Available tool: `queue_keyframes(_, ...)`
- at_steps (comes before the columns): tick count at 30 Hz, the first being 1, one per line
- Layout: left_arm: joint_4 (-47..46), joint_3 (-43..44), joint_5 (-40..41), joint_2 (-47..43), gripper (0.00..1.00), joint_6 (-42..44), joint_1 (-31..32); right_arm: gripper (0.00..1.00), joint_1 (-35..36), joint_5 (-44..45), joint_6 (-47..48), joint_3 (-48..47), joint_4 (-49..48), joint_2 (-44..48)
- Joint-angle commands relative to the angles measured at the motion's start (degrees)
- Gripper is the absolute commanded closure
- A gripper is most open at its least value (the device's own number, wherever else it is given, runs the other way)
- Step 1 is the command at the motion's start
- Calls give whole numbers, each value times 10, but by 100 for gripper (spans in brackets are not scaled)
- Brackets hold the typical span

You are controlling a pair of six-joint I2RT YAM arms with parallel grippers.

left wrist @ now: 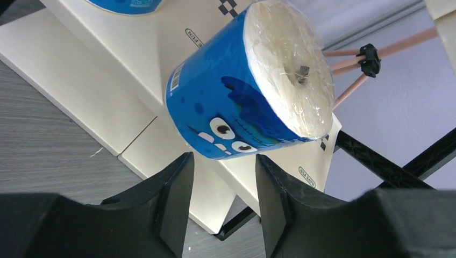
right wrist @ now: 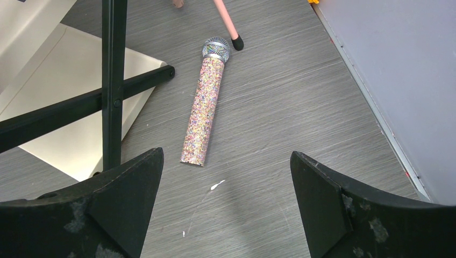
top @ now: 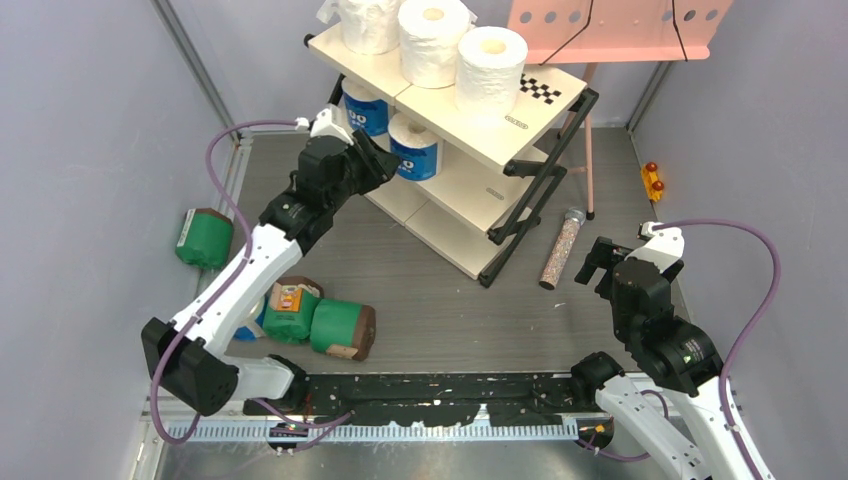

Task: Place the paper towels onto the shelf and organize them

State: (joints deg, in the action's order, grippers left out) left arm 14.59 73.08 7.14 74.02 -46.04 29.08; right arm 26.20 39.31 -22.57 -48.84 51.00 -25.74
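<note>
Grey wood-grain table (top: 450, 300), lilac walls on three sides.

**Risks, left to right**
- The green rolls sit well behind the left jaws, back toward that arm's base. The lone green roll (top: 205, 240) is far out. The paired green rolls (top: 315, 318) sit side by side and seem to touch.
- The rightmost of the pair lies on its side, and round stock will likely run if nudged off-centre.
- The left jaws are parted a moderate gap with nothing between them. Their tips are just short of the nearer blue roll (left wrist: 236, 107) on the middle board of the shelf (top: 470, 190).
- The boards slant, so a brush from either tip could tilt or slide that roll (I cannot tell whether a lip would stop it).
- The gap looks narrower than the roll, so a re-grip would need more opening.
- The right jaws are spread wide and empty, with the speckled tube (right wrist: 207, 107) straight ahead of them. A careless sweep there could knock it.

**Counts**
- Green: 3, all on the table.
- Blue: 2 on the middle board, counting the farther blue roll (top: 365, 108). There is also a blue sliver (top: 250, 320) under the left arm (top: 265, 250), probably the third.
- White: 3 white rolls (top: 432, 40) on the top board, above and beyond the left jaws.
- Shelf: 1.
- Tube: 1.
</note>
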Motion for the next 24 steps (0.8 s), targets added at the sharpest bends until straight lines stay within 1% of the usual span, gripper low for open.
queue_keyframes(1,-19,25,-24,27,53,0,4,5,3,4,2,-2,-20,-3)
queue_keyframes(8,-27,65,-26,77,53,-1,6,5,3,5,2,0,-20,1)
queue_keyframes(16,-16,106,-4,112,52,17,5,5,3,5,2,-1,-20,0)
queue_keyframes(19,-5,114,4,111,49,24,5,5,3,5,2,0,-20,2)
queue_keyframes(24,22,103,32,75,41,55,4,5,3,5,2,0,-20,4)
